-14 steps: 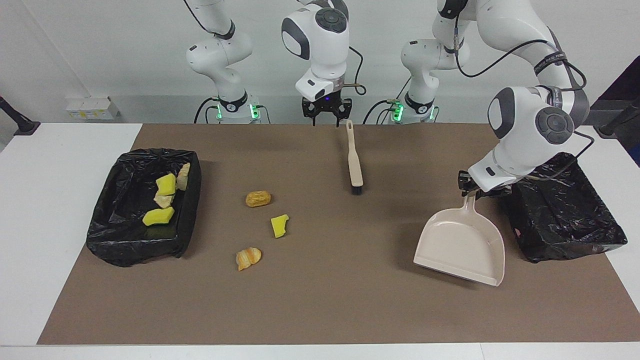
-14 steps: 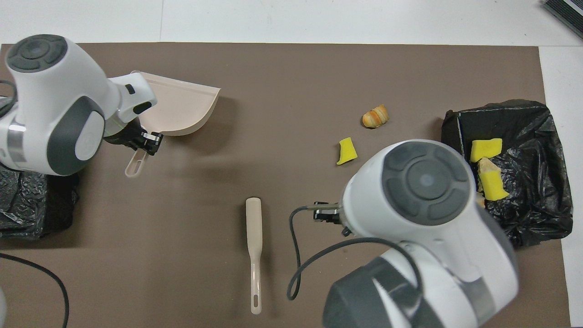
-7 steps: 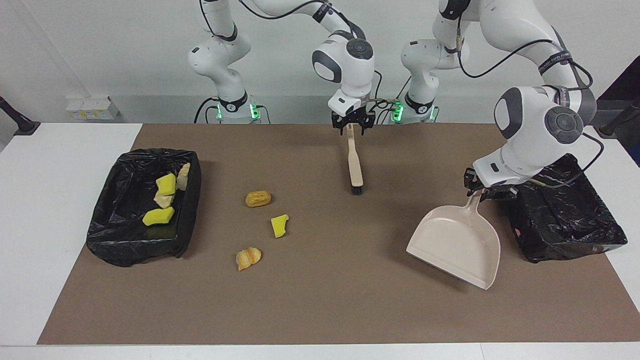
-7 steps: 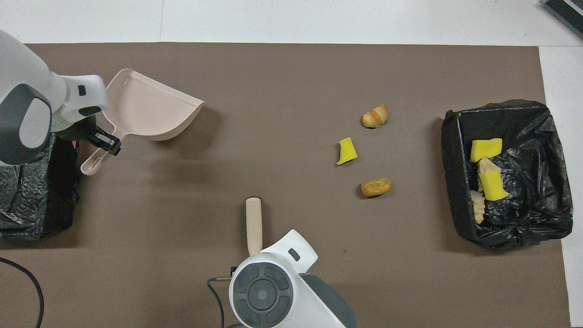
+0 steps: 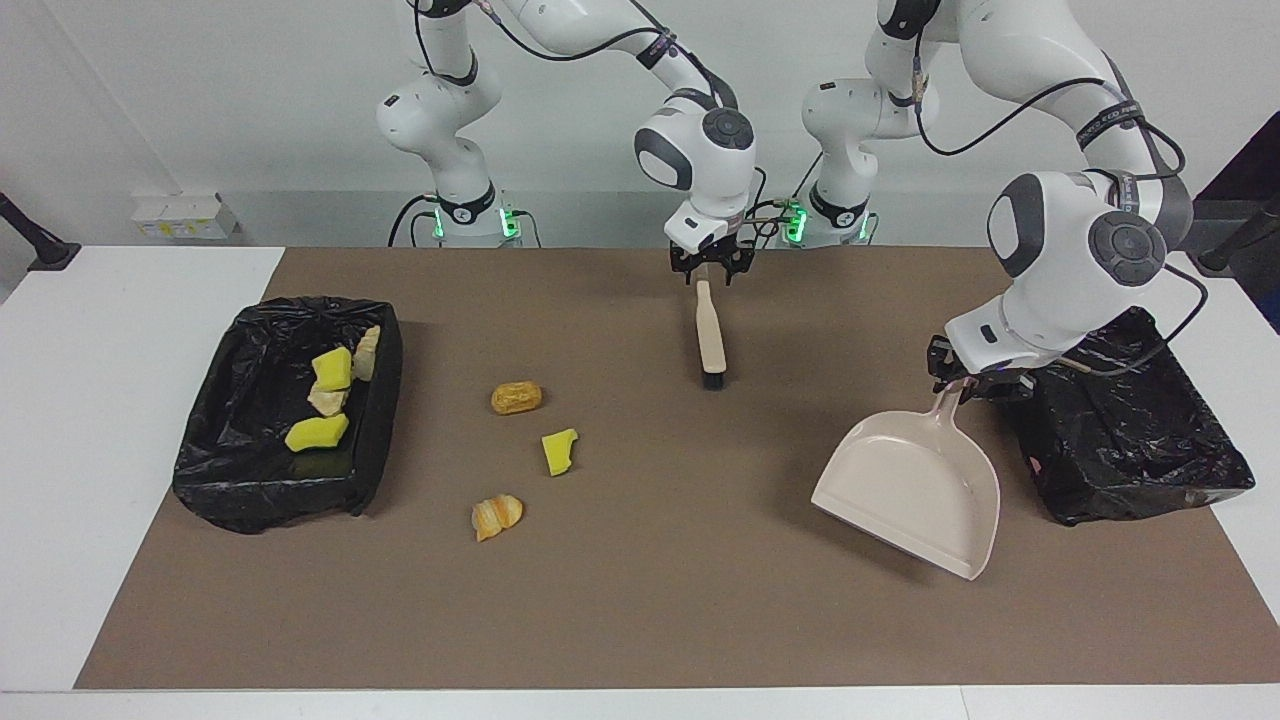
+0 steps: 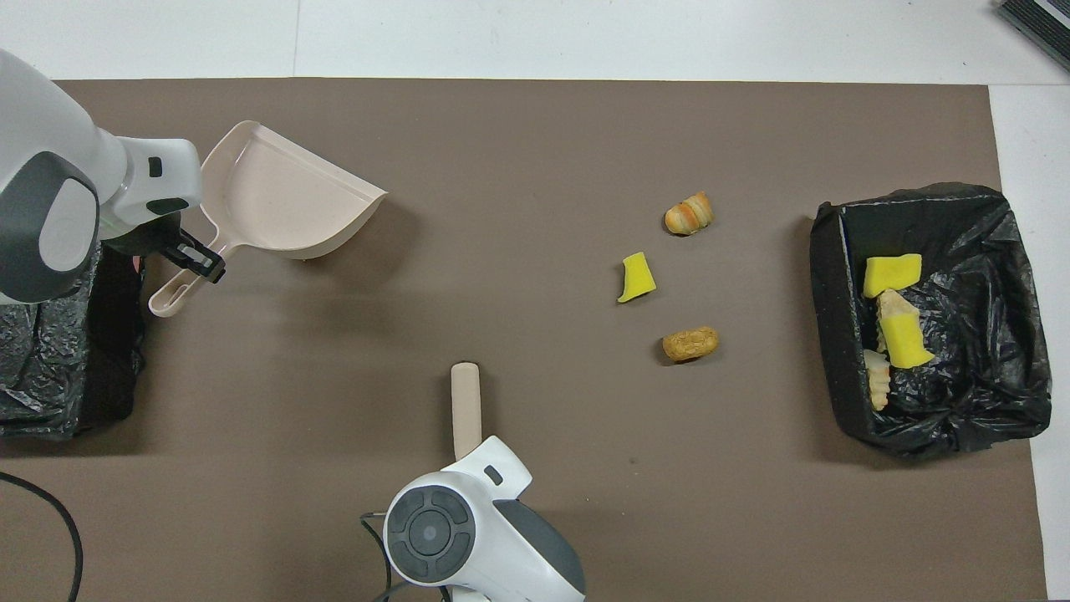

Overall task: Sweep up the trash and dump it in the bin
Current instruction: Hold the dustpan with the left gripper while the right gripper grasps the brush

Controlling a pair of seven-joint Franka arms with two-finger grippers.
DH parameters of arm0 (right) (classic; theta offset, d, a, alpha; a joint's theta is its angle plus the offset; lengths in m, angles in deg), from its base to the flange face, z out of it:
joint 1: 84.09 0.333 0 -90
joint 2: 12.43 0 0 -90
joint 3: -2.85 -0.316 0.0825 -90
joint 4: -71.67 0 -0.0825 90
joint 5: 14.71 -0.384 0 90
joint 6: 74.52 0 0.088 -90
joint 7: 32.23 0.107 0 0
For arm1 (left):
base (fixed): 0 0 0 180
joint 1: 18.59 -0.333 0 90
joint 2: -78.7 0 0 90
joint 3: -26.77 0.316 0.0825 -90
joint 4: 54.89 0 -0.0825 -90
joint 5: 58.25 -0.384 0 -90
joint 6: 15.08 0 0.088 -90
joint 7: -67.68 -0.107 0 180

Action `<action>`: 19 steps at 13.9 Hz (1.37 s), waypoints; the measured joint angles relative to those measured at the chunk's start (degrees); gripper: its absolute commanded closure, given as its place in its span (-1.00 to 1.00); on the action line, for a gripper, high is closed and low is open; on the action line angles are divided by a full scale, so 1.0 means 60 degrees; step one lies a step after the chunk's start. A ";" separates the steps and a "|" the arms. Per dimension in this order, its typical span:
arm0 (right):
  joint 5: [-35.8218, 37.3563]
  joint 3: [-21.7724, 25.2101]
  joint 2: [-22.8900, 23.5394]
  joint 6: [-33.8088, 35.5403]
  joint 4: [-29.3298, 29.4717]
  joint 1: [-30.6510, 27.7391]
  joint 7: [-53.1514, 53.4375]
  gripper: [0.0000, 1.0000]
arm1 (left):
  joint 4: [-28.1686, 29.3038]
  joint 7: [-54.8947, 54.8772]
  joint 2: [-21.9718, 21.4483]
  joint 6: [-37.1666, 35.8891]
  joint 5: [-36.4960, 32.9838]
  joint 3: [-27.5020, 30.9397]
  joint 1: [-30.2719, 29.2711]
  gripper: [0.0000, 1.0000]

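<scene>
No readable writing anywhere. Left claw (image 5: pixel 968 384) is clamped on the dustpan (image 5: pixel 915 490) handle beside a black-lined bin (image 5: pixel 1130 420). Right claw (image 5: pixel 709 272) sits over the brush (image 5: pixel 709 335) handle, near the dustpan; can't tell its grip.

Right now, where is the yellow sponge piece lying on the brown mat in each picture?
Facing view: the yellow sponge piece lies left of centre, between two bread lumps.
Overhead view: the same piece lies right of centre.
Shared landmark: the trash bin lined with a black bag, at the right arm's end.
</scene>
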 measured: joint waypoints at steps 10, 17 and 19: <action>-0.0001 -0.0008 -0.0079 0.0201 -0.0007 0.0202 0.0140 1.00 | 0.0294 -0.2839 -0.0106 0.0131 -0.0001 -0.0087 0.0186 1.00; 0.0012 0.0174 -0.0235 0.0313 0.0363 -0.0741 0.0276 1.00 | 0.1065 -0.4578 -0.0500 0.0613 -0.0424 -0.0122 0.0269 1.00; 0.0076 0.0181 -0.0370 0.0367 0.0439 -0.0992 0.0276 1.00 | 0.1554 -0.4815 -0.0678 0.1312 -0.0627 -0.0122 0.0318 1.00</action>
